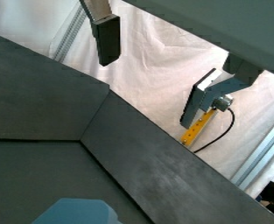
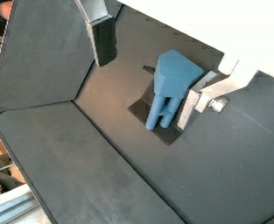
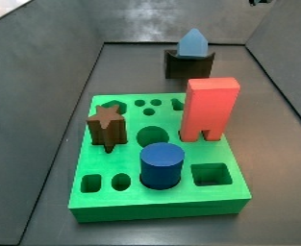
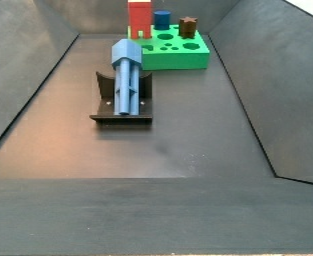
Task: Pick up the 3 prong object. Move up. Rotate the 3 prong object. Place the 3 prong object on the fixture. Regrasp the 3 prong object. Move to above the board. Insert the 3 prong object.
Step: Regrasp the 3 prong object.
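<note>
On the fixture (image 4: pixel 120 108) rests the 3 prong object (image 4: pixel 127 70), tapered end up in a side view (image 3: pixel 192 40), on a dark grey floor (image 4: pixel 172 140) between sloped walls. Beyond stands the board (image 3: pixel 114 197). Raised clear above, the gripper (image 2: pixel 163 48) hangs empty, fingers (image 2: pixel 102 39) spread wide.

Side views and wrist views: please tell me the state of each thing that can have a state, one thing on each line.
3 prong object: resting on the fixture, not held.
Fixture: on the floor, carrying the 3 prong object.
Gripper: open, above the piece, holding nothing.
Board: on the floor, several holes free.
Red block: upright on the board.
Blue cylinder: upright on the board.
Brown star peg: upright on the board.
</note>
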Motion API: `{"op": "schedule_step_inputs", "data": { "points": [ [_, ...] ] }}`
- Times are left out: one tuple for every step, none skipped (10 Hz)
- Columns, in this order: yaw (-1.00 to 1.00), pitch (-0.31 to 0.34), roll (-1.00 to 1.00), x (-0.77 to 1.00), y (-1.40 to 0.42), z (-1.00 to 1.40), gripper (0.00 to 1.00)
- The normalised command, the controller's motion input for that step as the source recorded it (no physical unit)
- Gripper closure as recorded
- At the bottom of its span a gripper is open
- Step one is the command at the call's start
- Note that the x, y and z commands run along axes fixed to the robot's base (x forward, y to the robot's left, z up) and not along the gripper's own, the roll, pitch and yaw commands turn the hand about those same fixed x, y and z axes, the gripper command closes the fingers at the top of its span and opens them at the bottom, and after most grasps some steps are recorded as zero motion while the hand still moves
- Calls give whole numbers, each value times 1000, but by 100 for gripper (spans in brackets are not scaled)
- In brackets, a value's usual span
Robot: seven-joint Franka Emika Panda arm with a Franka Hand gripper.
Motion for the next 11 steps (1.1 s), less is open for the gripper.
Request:
{"op": "schedule_step_inputs", "data": {
  "points": [
    [173, 106, 92, 271, 45, -1000, 0],
    [190, 70, 103, 287, 36, -1000, 0],
    [186, 43, 109, 306, 28, -1000, 0],
    [175, 29, 108, 326, 23, -1000, 0],
    [155, 8, 109, 361, 14, -1000, 0],
    [138, -3, 111, 388, 7, -1000, 0],
    [116, -12, 115, 425, -1, -1000, 0],
    [99, -13, 115, 454, -9, -1000, 0],
    [80, -11, 118, 501, -19, -1000, 0],
    [71, -3, 116, 544, -29, -1000, 0],
    [64, 2, 117, 578, -35, -1000, 0]
  ]
}}
